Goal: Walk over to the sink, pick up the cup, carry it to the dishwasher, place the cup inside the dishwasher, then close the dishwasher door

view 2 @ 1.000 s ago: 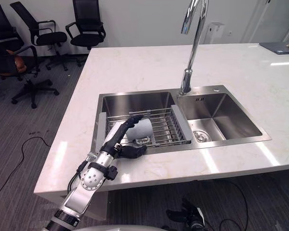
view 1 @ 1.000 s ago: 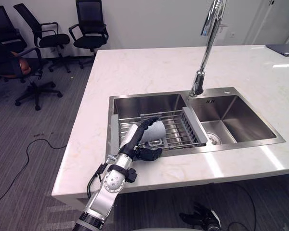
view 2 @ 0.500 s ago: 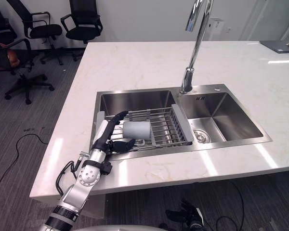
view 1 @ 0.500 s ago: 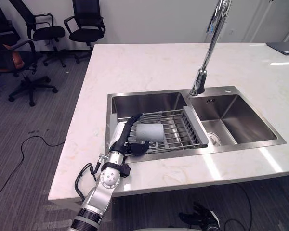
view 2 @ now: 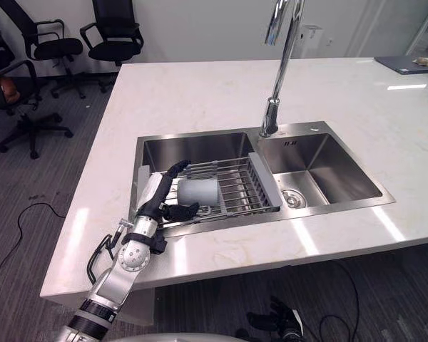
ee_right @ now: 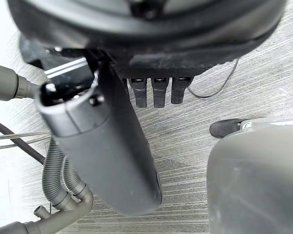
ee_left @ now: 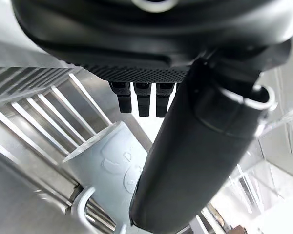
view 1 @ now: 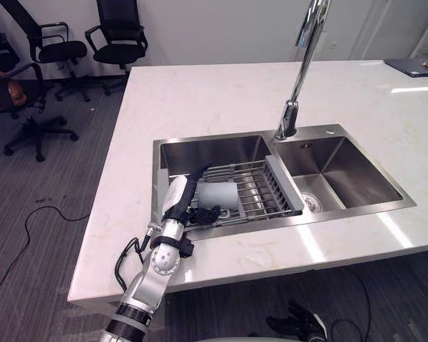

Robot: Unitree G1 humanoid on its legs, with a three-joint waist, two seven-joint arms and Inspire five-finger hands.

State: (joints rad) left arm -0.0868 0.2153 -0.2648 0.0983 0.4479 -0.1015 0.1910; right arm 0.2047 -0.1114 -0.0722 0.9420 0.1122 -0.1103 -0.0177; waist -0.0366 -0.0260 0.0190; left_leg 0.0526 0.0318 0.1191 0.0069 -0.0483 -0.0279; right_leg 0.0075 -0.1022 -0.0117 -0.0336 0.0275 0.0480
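A pale grey cup (view 1: 218, 194) lies on its side on a wire rack (view 1: 260, 191) across the left basin of the steel sink (view 1: 207, 152). My left hand (view 1: 178, 202) reaches in from the counter's front edge, at the cup's left end. Its fingers (view 1: 193, 175) point straight past that end toward the basin's back and its thumb (view 1: 204, 214) lies along the front below it. In the left wrist view the cup (ee_left: 105, 163) sits between the straight fingers (ee_left: 139, 97) and thumb, the hand open. My right hand (ee_right: 107, 146) hangs low over the floor, fingers relaxed.
A tall chrome tap (view 1: 299, 71) stands between the basins, and the right basin (view 1: 339, 171) holds a drain. White marble counter (view 1: 200, 100) surrounds the sink. Office chairs (view 1: 118, 39) stand at the back left. A dark flat object (view 1: 414, 65) lies far right.
The whole view has shifted a little. My left hand has drawn back slightly toward the cup's left end. The cup stays on the rack.
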